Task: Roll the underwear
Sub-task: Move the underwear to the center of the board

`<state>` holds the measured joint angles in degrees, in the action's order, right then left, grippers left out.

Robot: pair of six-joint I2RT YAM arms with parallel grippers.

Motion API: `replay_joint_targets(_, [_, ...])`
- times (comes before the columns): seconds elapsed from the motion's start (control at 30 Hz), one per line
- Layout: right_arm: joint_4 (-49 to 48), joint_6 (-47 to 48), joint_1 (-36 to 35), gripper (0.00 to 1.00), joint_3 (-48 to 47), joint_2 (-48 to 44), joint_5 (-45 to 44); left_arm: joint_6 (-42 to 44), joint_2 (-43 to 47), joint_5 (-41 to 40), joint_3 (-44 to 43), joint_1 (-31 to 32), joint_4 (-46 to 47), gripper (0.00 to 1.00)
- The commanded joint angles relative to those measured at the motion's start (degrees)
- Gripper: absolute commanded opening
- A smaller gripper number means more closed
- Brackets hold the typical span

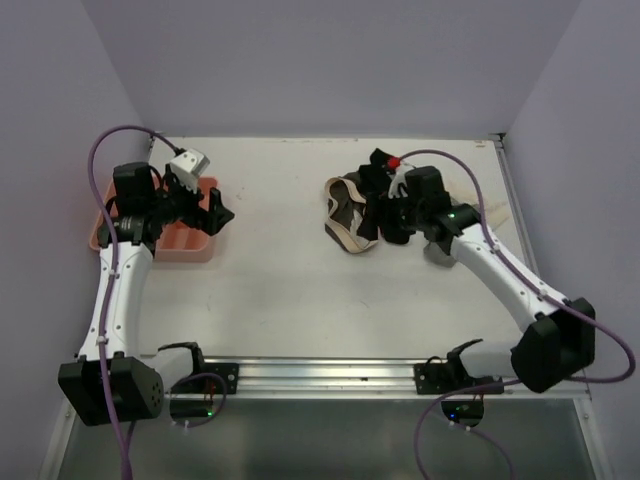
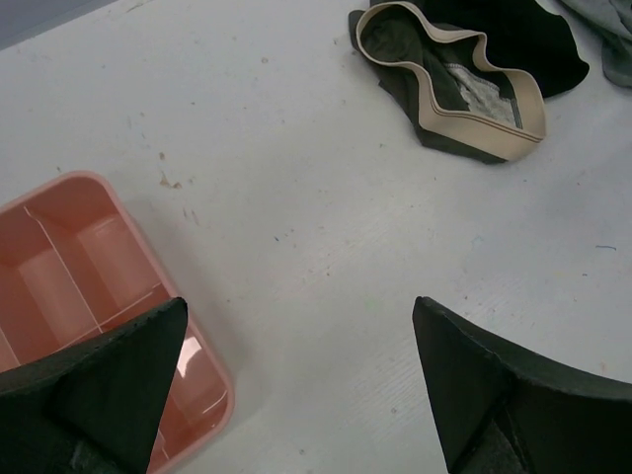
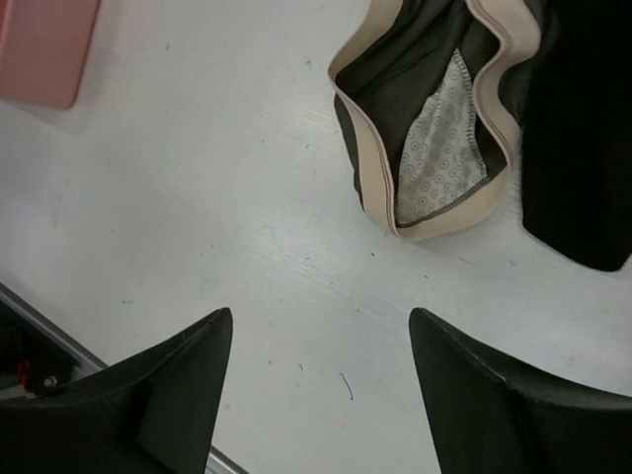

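Rolling not yet begun: the small dark brown fabric underwear with pale beige waistband [image 1: 347,215] lies crumpled on the white surface [image 1: 280,280], right of centre, beside the right gripper [image 3: 320,316], jaws apart and empty like the left gripper [image 2: 299,308].

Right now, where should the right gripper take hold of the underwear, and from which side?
Probably the beige waistband of the underwear, coming down from above on the side facing away from the black garment. That edge lies exposed with nothing overlapping it, and the right gripper is open.
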<state>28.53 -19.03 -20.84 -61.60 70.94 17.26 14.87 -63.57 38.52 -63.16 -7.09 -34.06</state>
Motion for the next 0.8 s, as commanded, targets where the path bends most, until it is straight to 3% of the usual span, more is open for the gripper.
replay_joint_targets(0.0, [4.1,7.4,-9.0,0.76,-6.7,7.4,-13.2,3.1,-2.3,2.3,-2.1,0.0,-0.7,1.0])
replay_joint_targets(0.3, [3.1,13.2,-16.3,0.65,-23.4,33.4,-24.9,3.5,-4.8,2.9,-3.1,0.0,-1.0,1.0])
replay_joint_targets(0.57, [2.1,16.9,-16.5,0.65,-31.7,45.1,-28.8,4.2,-5.0,3.6,-3.0,0.0,-1.1,1.0])
replay_joint_targets(0.73, [0.9,17.4,-16.6,0.51,-31.4,48.7,-25.2,5.1,-5.6,3.9,-3.0,0.0,-1.1,1.0])
replay_joint_targets(0.77, [0.6,17.4,-16.6,0.43,-30.3,48.9,-24.1,5.2,-5.6,4.0,-3.1,0.0,-1.1,1.0])
